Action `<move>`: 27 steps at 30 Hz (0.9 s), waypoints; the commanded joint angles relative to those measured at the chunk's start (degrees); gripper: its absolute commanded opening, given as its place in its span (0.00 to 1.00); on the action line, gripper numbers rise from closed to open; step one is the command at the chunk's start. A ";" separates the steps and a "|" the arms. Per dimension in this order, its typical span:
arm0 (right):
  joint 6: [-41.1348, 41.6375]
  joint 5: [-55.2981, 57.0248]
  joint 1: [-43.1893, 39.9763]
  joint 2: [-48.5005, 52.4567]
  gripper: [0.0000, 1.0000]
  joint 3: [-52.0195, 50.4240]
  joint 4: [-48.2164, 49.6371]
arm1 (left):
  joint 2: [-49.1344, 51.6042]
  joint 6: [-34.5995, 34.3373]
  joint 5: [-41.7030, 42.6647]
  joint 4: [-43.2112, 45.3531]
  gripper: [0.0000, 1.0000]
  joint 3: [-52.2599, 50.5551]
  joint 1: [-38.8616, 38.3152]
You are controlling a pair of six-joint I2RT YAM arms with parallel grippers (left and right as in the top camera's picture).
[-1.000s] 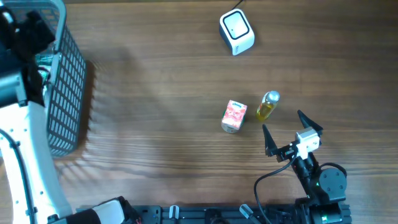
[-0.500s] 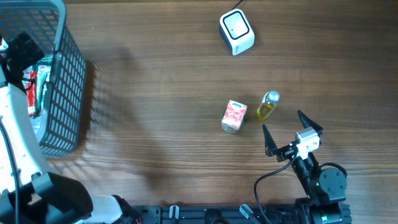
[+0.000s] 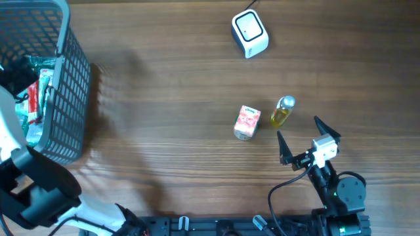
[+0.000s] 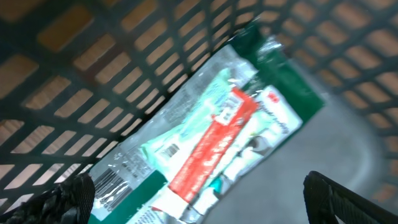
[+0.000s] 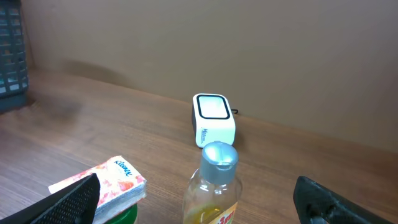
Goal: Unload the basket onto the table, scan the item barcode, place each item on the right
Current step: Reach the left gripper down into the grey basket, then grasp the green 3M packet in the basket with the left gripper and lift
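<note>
Right wrist view, nearest first: the right gripper [image 5: 199,200] has its two black fingers spread wide and holds nothing. Just ahead of it stands a small clear plastic bottle of yellow liquid with a silver cap [image 5: 214,180], upright. Beside the bottle, to the left, is a small pink printed carton [image 5: 106,183]. Farther back on the brown wooden table [image 5: 93,124] sits the white box-shaped barcode scanner [image 5: 213,119], well apart from both. At the far left stands the dark grey mesh basket [image 5: 12,56]. Inside it the left gripper [image 4: 205,200] hangs wide open and empty above a green and white plastic packet with a red stripe [image 4: 217,130]. The packet lies next to the mesh wall, with a barcode visible at its lower end.
</note>
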 commanded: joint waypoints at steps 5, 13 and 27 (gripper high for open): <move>0.26 -0.13 -0.02 0.13 1.00 -0.07 0.13 | 5.03 9.29 5.42 0.59 1.00 0.72 1.46; 0.26 -0.13 -0.02 0.13 1.00 -0.07 0.13 | 9.01 18.51 5.42 0.57 1.00 0.68 1.49; 0.26 -0.13 -0.02 0.13 1.00 -0.07 0.15 | 12.20 39.76 5.46 0.44 1.00 0.68 1.49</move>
